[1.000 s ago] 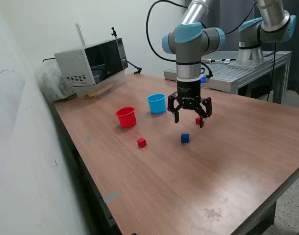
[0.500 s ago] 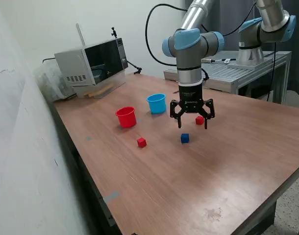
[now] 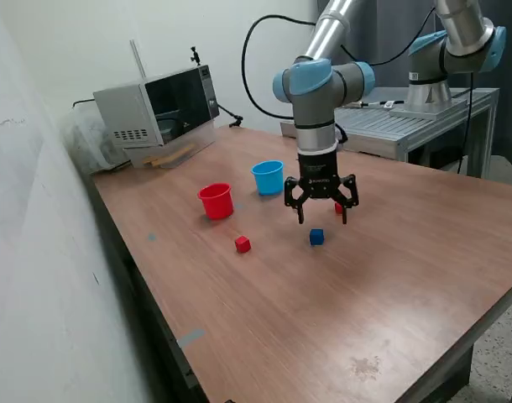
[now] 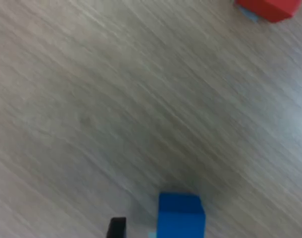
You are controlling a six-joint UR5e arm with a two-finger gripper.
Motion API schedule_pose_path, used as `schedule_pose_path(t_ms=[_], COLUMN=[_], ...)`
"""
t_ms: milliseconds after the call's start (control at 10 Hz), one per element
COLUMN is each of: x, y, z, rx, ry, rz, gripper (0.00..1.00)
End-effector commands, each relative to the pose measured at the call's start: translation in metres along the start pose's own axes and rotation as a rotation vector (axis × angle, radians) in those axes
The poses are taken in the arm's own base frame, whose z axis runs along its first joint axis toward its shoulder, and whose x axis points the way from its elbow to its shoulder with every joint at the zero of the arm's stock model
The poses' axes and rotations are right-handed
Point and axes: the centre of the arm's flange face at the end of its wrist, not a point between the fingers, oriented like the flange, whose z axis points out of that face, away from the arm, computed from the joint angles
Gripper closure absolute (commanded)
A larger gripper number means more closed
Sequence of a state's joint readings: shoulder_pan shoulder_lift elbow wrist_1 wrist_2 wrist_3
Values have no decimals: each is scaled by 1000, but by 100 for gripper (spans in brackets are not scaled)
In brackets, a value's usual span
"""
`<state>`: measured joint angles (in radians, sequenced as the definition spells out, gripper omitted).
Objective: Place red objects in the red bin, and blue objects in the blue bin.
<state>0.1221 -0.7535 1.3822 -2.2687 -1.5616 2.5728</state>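
My gripper (image 3: 322, 217) is open and empty, hanging just above and behind a dark blue cube (image 3: 316, 238) on the wooden table. In the wrist view this blue cube (image 4: 180, 215) lies between my fingertips (image 4: 116, 228), nearer one of them. One red cube (image 3: 242, 244) lies to the exterior view's left of the blue cube. A second red cube (image 3: 338, 207) peeks out behind my gripper and also shows in the wrist view (image 4: 267, 7). The red cup (image 3: 216, 201) and the light blue cup (image 3: 269, 177) stand upright further back. A second blue cube is not in view.
A microwave (image 3: 155, 109) stands at the table's far left corner in the exterior view. A second robot arm (image 3: 453, 50) on a metal table (image 3: 424, 117) is behind. A white wall runs along the exterior view's left; the table edge (image 3: 424, 369) is in front.
My gripper has moved down a little, with only a slight sideways shift. It stayed open. The cubes and cups have not moved.
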Motion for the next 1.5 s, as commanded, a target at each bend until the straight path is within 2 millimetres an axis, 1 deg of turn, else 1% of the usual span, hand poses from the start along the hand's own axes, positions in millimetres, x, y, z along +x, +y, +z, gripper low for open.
schedule_pose_path(t_ms=[0,500,600,800,900,1000,1400], x=[-2,11,10,8,7,7,3], y=[-2,6,8,11,12,13,13], z=[7,5,4,16,19,18,18], rx=[7,-10,-17,-13,-11,-22,-21], ry=[6,20,16,19,20,13,10], rz=[2,1,20,44,44,43,48], gripper=[0,0,0,0,0,100,100])
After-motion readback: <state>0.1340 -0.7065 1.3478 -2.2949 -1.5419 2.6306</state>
